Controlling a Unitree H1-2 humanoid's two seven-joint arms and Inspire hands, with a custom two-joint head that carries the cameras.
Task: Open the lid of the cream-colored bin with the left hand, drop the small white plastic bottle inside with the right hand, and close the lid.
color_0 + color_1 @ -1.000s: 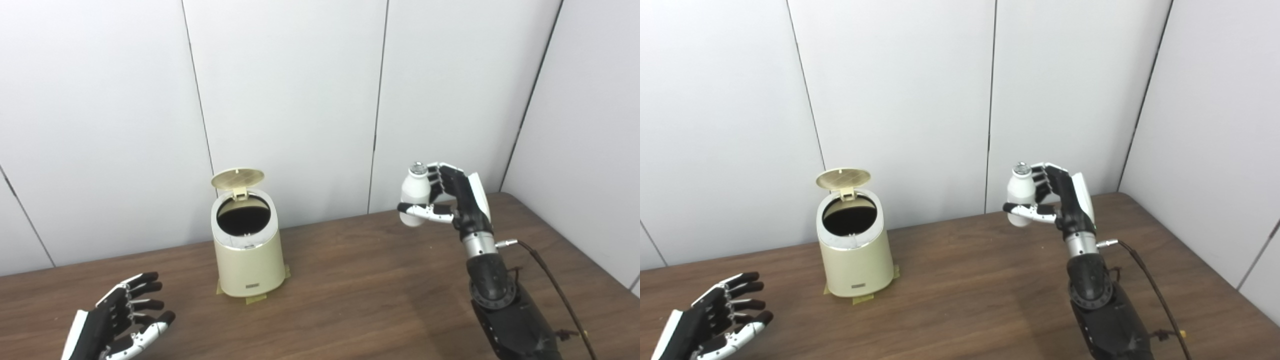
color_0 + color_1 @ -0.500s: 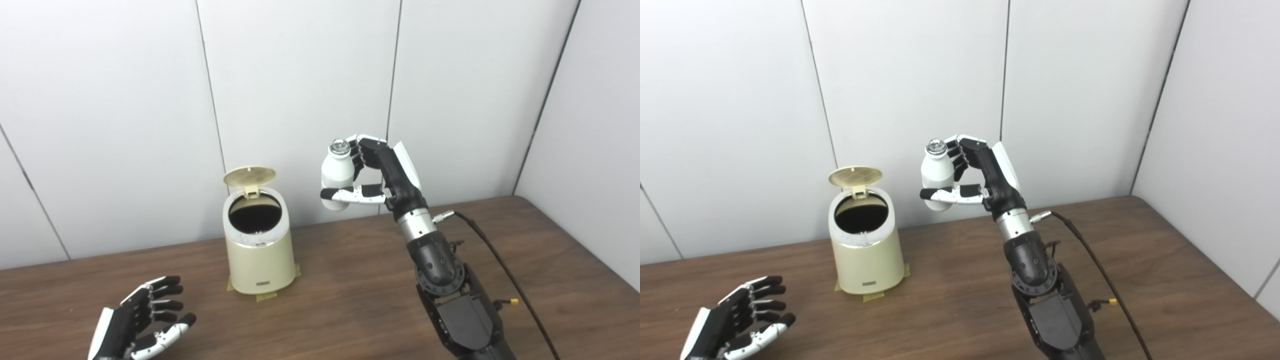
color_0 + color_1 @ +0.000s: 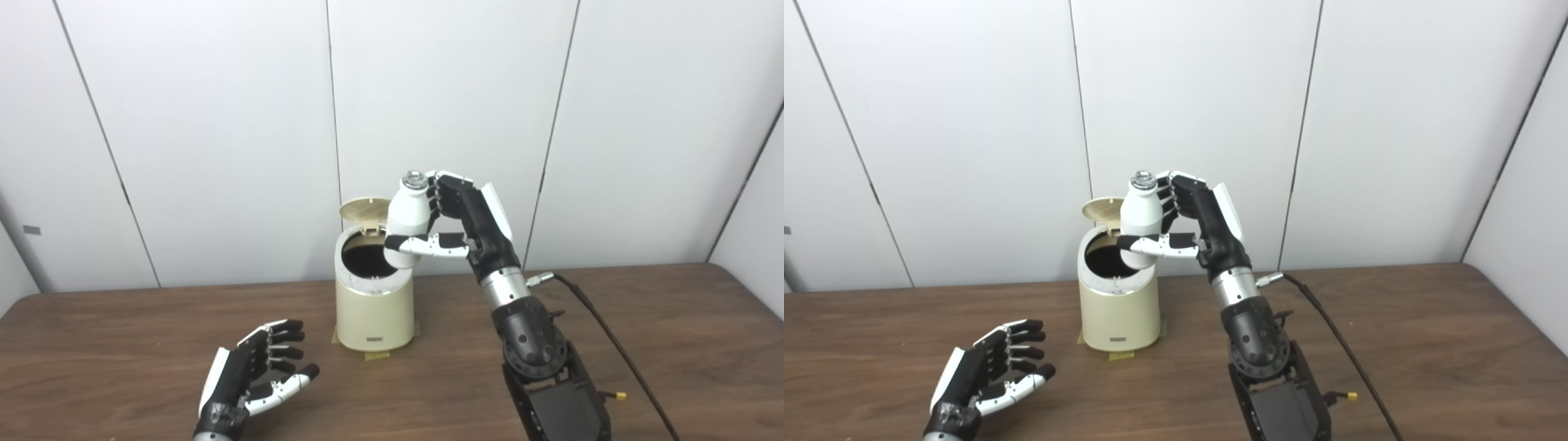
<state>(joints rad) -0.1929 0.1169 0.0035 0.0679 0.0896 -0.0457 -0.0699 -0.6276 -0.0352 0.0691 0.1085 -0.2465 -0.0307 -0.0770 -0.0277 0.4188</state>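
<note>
Nearest us, in front of the cream-colored bin [image 3: 374,300] and off to its left, our left robot hand [image 3: 257,373] hovers low over the wooden bench [image 3: 674,343], released, fingers spread, holding nothing. The bin itself stands on the bench with strips of tape showing at its base. Its round lid [image 3: 364,209] is tipped up on the rear hinge, so the dark mouth is exposed; we judge the opening step done.

To the right of the bin our right arm rises from the near edge, a dark cable [image 3: 606,337] trailing from its wrist. Our right robot hand [image 3: 456,223] is grasping the small white plastic bottle [image 3: 407,222], fingers wrapped behind it and the thumb across its lower body. The bottle stands nearly upright, metal cap on top, its bottom at the right rim of the bin's mouth, overlapping the opening in both views.

We judge the drop step to be in hand. Next we need to carry the bottle a little further left until it hangs over the middle of the mouth, then let go; otherwise it may catch the rim. Closing the lid remains.
</note>
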